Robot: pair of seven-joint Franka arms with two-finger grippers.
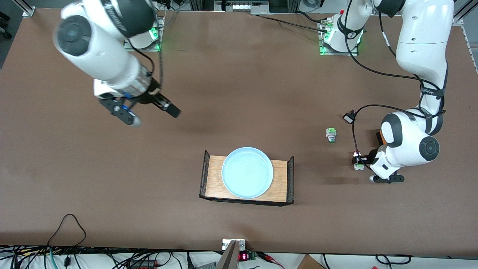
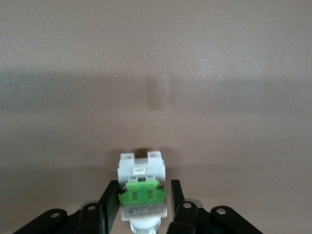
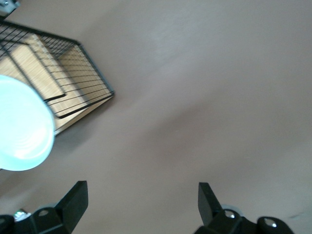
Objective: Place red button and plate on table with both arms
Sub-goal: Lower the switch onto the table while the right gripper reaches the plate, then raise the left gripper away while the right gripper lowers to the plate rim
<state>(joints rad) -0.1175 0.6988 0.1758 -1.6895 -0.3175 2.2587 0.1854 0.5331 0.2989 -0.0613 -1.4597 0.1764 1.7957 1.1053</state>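
So far only the button looks placed: left claw [image 2: 144, 202] low over the surface [image 1: 239, 93], opening around the red button [image 2: 142, 187]; plate [image 1: 247, 172] sits on the tray [image 1: 214, 179]; right claw [image 3: 141, 204] gapes wide, empty, above bare surface.

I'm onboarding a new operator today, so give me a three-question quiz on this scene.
1. True or false: the plate sits directly on the table.
2. The right pincer, up over the table, is: A) open, B) shut on a plate, C) shut on a cable.
3. Fill in: the button at the left pincer has a ___ cap.
Key: 1 false, it sits on the tray; 2 A; 3 red.
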